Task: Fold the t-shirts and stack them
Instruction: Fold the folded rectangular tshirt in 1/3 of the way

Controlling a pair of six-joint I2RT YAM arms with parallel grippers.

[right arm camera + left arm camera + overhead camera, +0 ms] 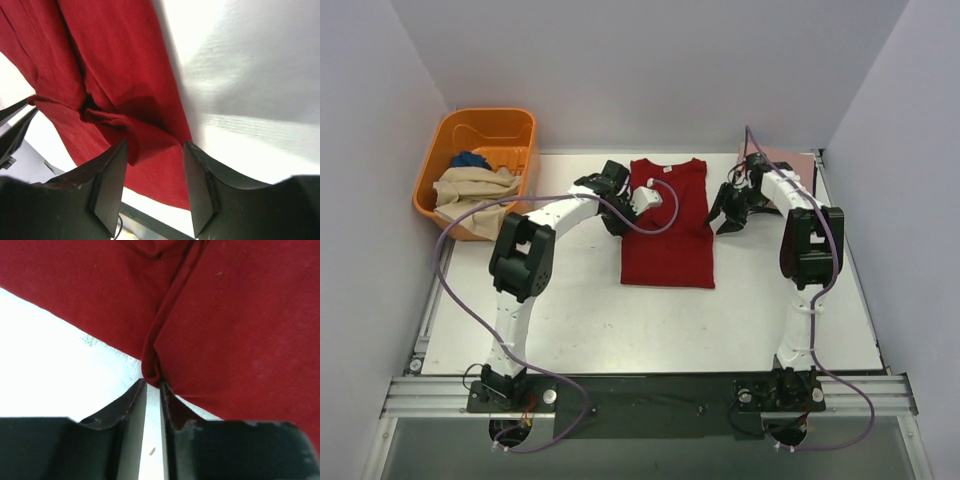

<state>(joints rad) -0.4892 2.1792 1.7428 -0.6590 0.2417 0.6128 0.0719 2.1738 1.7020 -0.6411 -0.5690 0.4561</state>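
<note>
The dark red t-shirt lies flat mid-table, its sleeves folded in to a long rectangle. My left gripper is at its left edge; in the left wrist view the left gripper is nearly shut, its tips pinching a small bunched fold of the red cloth. My right gripper is at the shirt's right edge; in the right wrist view the right gripper is open and empty, just above the rumpled red hem.
An orange basket at the back left holds a beige shirt and a blue one. A dusty pink shirt lies at the back right behind the right arm. Walls close in on three sides.
</note>
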